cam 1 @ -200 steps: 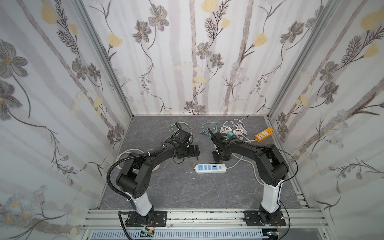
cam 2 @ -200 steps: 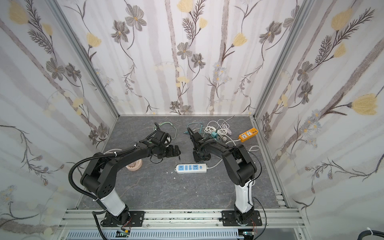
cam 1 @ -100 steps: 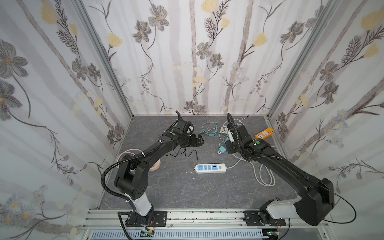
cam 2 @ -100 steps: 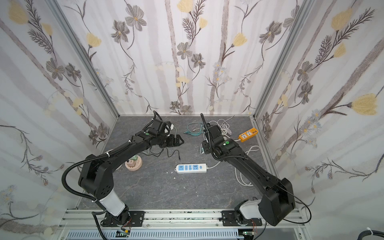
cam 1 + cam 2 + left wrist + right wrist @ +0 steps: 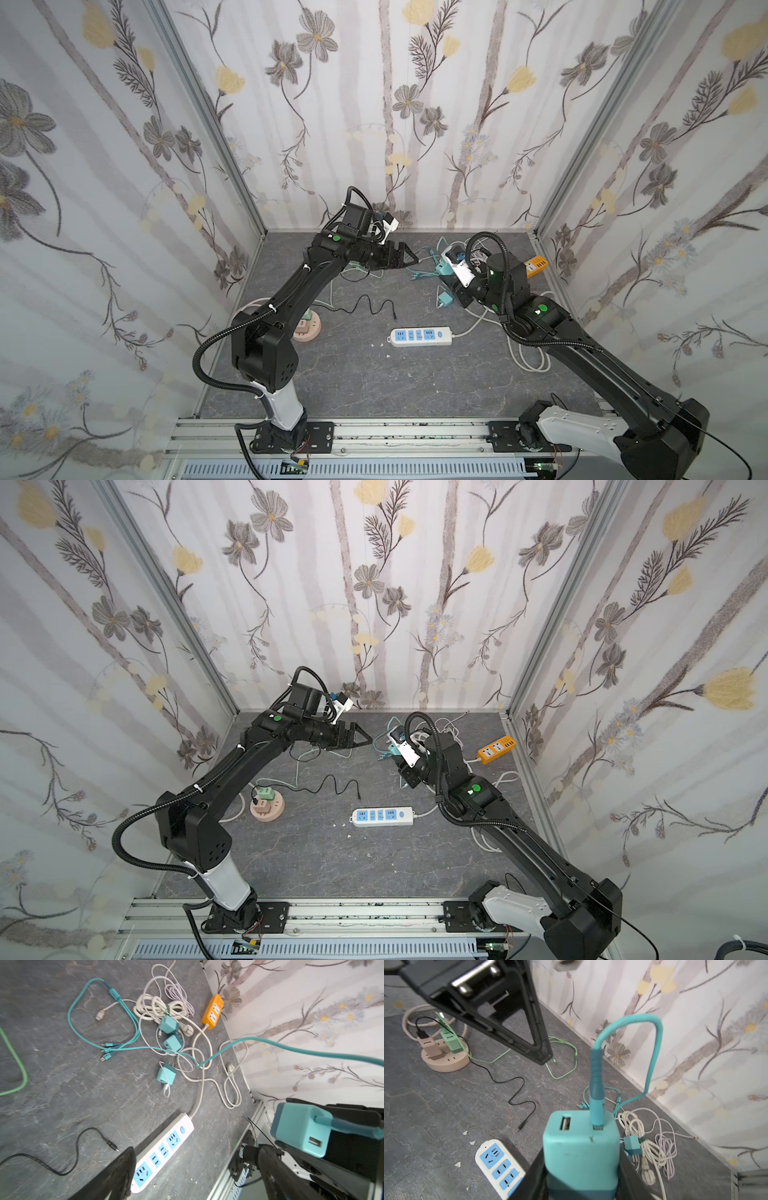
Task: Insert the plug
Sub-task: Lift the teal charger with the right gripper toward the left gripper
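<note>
Teal charger (image 5: 581, 1142), w/ teal cable (image 5: 596, 1076) plugged in, is clamped in right gripper (image 5: 581, 1169), raised off table (image 5: 353, 374) near white power strip (image 5: 420, 336). Left gripper (image 5: 411, 255) is held up further back, jaws apart, approx. level w/ charger.

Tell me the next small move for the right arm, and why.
Probably keep the right gripper raised and bring the teal USB charger toward the left gripper. The charger is gripped and off the table, the strip's sockets all look empty, and the open left gripper holds nothing.
</note>
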Controlling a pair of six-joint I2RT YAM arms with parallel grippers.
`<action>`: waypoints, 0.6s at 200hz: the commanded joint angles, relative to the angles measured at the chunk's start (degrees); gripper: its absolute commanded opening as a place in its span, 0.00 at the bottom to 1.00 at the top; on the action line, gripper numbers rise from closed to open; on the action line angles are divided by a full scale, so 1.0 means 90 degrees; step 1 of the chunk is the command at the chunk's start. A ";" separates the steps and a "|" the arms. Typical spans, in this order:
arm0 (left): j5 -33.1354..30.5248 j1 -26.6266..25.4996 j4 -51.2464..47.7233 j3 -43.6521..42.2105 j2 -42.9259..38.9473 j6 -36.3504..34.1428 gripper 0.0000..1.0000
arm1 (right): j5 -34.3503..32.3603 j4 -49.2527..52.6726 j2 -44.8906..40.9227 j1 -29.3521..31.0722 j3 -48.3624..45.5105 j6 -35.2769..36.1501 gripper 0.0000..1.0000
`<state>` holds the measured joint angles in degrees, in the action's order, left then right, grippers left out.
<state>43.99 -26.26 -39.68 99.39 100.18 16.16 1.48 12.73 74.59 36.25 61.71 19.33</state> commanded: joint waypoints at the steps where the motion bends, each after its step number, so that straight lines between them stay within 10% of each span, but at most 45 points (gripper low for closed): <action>1: 0.1120 -0.0002 -0.0344 0.0115 -0.0074 -0.0366 0.90 | 0.0305 -0.0774 0.0114 0.0127 -0.0012 0.0722 0.29; 43: 0.1894 -0.0002 -0.0390 -0.0108 -0.0445 -0.1258 0.69 | 0.0060 -0.0184 0.0430 0.0330 0.0443 0.0979 0.29; 120: 0.1121 -0.0002 -0.1079 0.0299 -0.0365 -0.1908 0.65 | -0.0819 0.0727 0.0995 0.1122 0.1202 0.1775 0.30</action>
<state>55.07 -26.37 -46.09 100.92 95.92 2.20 -1.91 17.23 81.93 44.51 69.82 32.32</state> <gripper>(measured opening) 0.654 0.408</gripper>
